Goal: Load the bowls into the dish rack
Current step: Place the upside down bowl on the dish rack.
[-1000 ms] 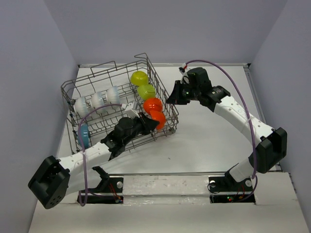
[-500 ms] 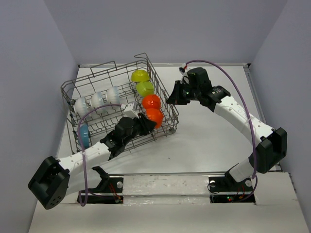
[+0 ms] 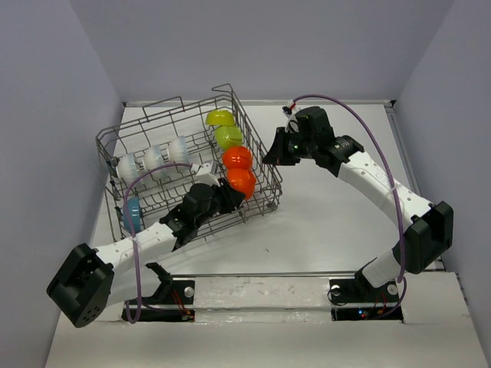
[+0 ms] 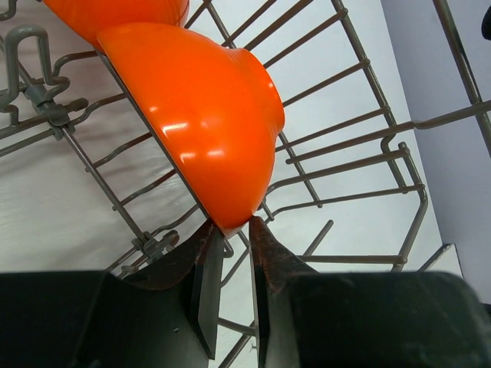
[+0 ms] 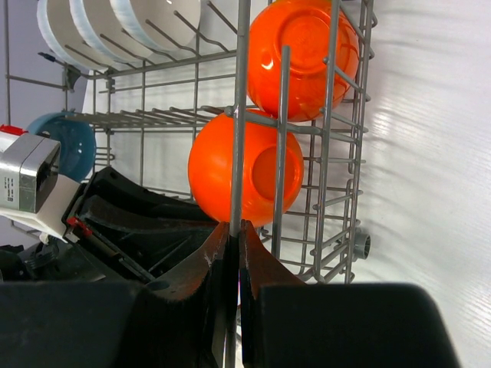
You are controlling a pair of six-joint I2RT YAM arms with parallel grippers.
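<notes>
Left hand (image 4: 230, 227): fingers parted a little, released, not clamping. The lower rim of the near orange bowl (image 4: 199, 115) pokes into the gap right at the tips. That bowl stands on edge among the wires of the dish rack (image 3: 165, 113), in the right-side row, with the hand reaching in from the rack's near side. Right hand (image 5: 235, 226): clenched on the top rail of the rack's right wall, from outside. Far orange bowl (image 5: 303, 57) sits on edge just behind the near one. Two yellow-green bowls (image 3: 220, 118) continue that row toward the far corner. Three white bowls (image 3: 153, 159) stand on edge in a row on the rack's left side. Blue bowl (image 3: 132, 213) is at the near-left corner. Rack sits skewed on the bench (image 3: 330, 222), left of centre.
</notes>
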